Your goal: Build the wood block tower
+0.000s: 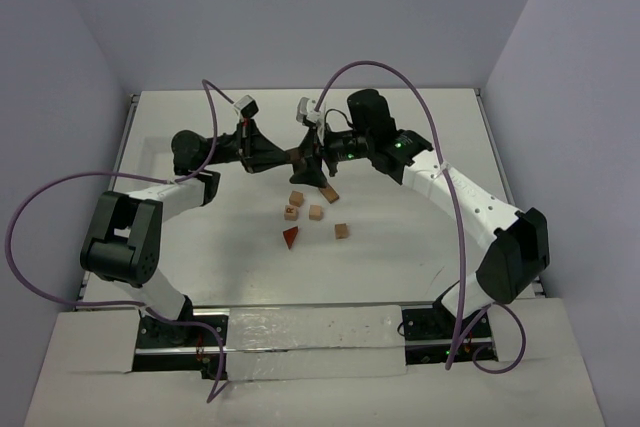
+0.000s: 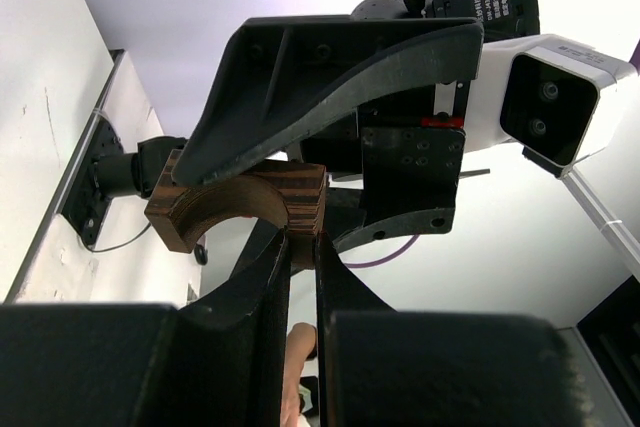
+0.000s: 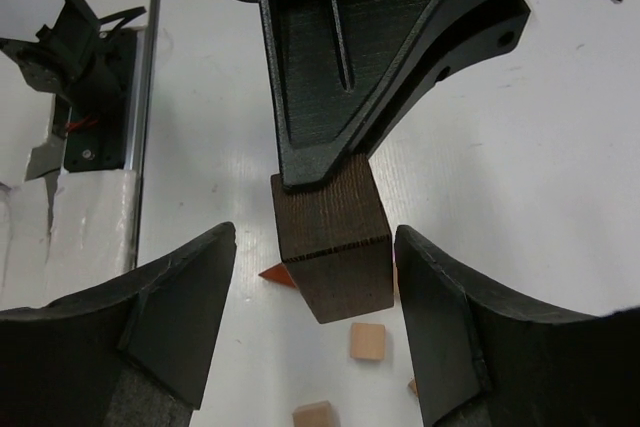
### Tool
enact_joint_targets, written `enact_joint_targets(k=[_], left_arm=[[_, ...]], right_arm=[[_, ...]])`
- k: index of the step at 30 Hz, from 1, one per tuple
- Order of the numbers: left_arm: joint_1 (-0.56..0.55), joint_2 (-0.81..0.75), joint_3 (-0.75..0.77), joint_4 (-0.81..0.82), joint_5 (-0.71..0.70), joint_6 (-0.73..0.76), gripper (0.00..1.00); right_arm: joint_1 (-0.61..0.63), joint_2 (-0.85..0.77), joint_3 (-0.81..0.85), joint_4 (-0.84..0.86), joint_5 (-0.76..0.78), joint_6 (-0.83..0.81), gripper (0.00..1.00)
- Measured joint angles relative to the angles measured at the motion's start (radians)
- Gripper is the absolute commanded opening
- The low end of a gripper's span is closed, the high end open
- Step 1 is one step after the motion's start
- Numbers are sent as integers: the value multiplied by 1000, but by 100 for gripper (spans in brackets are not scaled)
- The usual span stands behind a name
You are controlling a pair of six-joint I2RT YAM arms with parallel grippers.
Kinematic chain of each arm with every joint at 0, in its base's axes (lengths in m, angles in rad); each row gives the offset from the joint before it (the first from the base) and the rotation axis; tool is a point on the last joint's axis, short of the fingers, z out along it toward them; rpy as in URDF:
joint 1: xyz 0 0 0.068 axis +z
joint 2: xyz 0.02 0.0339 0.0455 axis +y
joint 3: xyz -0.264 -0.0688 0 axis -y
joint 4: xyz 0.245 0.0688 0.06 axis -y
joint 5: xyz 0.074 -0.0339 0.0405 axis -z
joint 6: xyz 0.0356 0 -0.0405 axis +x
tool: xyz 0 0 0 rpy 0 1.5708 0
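My left gripper (image 2: 302, 247) is shut on one leg of a dark brown arch block (image 2: 240, 202) and holds it above the table. In the right wrist view this arch block (image 3: 335, 247) hangs between the fingers of my right gripper (image 3: 315, 277), which is open, with a gap showing on each side of the block. From above, the two grippers meet at the arch block (image 1: 300, 158) at the back middle of the table. Below it lie loose pieces of the tower: tan cubes (image 1: 316, 212) (image 1: 342, 231) (image 1: 291, 212) and a reddish wedge (image 1: 290, 236).
Another tan cube (image 1: 296, 198) and a tilted oblong block lie just under the grippers. The white table (image 1: 400, 267) has raised rails on the left (image 1: 128, 137) and right (image 1: 490, 137). Purple cables (image 1: 430, 107) arc over both arms.
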Motion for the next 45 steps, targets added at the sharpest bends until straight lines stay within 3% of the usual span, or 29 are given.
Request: enact_joint_targets(k=[8,11,12,13,15,17,18,24,27,30,34,38,45], left_arm=[[-3,-1,-1,3,15,-11,0],[-2,-3,-5,3,15,-16,7],[-2,-4,-7,3,15,-17,23],[-1,-5,-9,3,14,-19,45],[4,-11,-17,4,16,-5,62],[23,-24,-30,2,17,21,93],[40,-34,-36,2,19,47,98],[220,-156,-40,-159,34,300,99],[315,-237,53,-611,29,666,99],[337,-265,265,-1116,-103,1132,99],[308,-358,365,-1499,-304,1540,99],[301,-434,366,-1715,-425,1739,99],[301,-480,366,-1887,-540,1880,99]], right_arm=[[-4,5,0,7,-14,-11,26],[-3,5,0,6,-19,-16,2],[-3,5,0,4,-19,-18,1],[-3,5,0,3,-20,-21,0],[-3,5,0,0,-20,-23,0],[-3,3,-1,-2,-17,-23,0],[-3,0,-2,-3,-5,-23,0],[-18,-9,-1,-85,145,-48,0],[-37,24,44,-195,252,-75,0],[-45,106,127,-279,374,-96,0],[-48,265,263,-391,531,-103,0],[-48,444,409,-474,646,-101,0],[-48,748,694,-667,786,-90,0]])
